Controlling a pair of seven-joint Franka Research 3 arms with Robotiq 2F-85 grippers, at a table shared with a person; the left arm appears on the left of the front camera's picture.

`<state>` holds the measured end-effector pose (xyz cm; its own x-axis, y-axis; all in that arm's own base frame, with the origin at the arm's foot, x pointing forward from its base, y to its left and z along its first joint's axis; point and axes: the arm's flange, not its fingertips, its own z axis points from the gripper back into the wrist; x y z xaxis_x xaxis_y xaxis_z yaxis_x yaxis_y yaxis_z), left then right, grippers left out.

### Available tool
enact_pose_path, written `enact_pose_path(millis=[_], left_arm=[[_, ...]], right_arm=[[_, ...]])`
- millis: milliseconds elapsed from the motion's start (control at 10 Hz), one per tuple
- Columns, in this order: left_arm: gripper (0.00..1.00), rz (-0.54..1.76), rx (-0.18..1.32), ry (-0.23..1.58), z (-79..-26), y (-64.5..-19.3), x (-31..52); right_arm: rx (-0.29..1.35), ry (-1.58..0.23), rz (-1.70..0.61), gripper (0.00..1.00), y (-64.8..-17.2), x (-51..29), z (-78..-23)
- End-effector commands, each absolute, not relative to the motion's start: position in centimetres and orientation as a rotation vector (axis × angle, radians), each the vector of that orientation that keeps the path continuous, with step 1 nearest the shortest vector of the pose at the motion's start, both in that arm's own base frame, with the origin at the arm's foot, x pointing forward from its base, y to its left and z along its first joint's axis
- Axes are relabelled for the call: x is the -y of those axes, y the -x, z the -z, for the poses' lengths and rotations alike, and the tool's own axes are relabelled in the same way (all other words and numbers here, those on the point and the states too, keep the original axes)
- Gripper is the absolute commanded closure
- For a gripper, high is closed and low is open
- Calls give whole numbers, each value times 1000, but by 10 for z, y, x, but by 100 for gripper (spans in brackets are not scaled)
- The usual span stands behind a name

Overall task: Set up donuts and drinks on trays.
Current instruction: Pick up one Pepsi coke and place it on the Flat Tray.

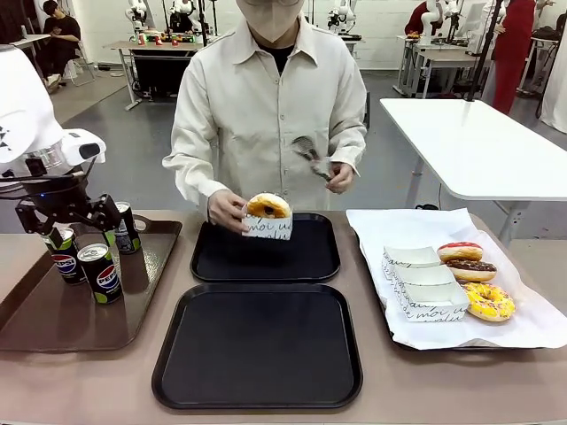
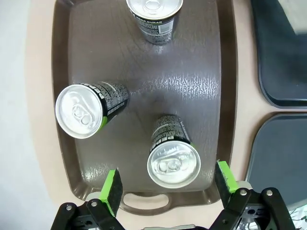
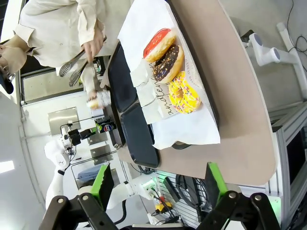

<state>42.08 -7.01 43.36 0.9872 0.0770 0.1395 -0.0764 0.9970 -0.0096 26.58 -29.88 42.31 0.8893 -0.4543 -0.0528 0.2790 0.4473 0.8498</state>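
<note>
Where vis.: 3 cans [image 1: 99, 272], 4 donuts [image 1: 488, 301]

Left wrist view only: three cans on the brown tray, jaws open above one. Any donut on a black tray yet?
Observer: A person's hand holds a sleeved donut at the far tray's back rim. I cannot tell whether it is set down.
Operator: Person doing anything else?
Observer: The other hand holds tongs above the table.
Operator: Donuts left?
Observer: Three bare donuts on white paper, at the robot's right.
</note>
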Motion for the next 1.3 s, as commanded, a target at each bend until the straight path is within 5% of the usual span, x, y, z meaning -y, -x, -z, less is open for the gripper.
enact_pose_path(millis=[0, 1200], left_arm=[[0, -83, 122, -11, -428, -434, 69], [0, -60, 7, -48, -379, -446, 81]], right_arm=[[178, -1013, 457, 0, -264, 299, -424], [178, -1013, 457, 0, -264, 299, -424]])
